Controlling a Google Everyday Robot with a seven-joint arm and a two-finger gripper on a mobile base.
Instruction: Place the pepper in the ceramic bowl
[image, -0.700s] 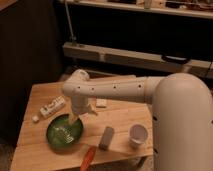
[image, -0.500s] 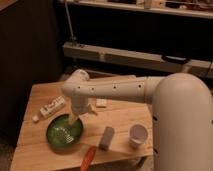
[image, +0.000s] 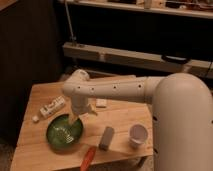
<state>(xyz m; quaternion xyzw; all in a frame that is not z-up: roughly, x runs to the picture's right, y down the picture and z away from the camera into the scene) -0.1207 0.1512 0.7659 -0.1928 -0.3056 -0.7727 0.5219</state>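
The slim, tapering red-orange pepper (image: 88, 156) is seen lying at the front edge of the pale wooden surface (image: 35, 150), near the glossy round green ceramic bowl (image: 56, 137). The pincer (image: 75, 119) is held over the bowl's far side; it is spread. A grey rectangular block (image: 106, 137) is seen beside the pepper. The room behind is dim.

From here my gripper (image: 75, 119) sits over the bowl's (image: 62, 137) back rim, its upper part hidden by the arm (image: 115, 90). The arm's bulk runs off the right and bottom edges and covers the desk's (image: 120, 120) right edge. I cannot read the white packet (image: 52, 107) near the left edge.
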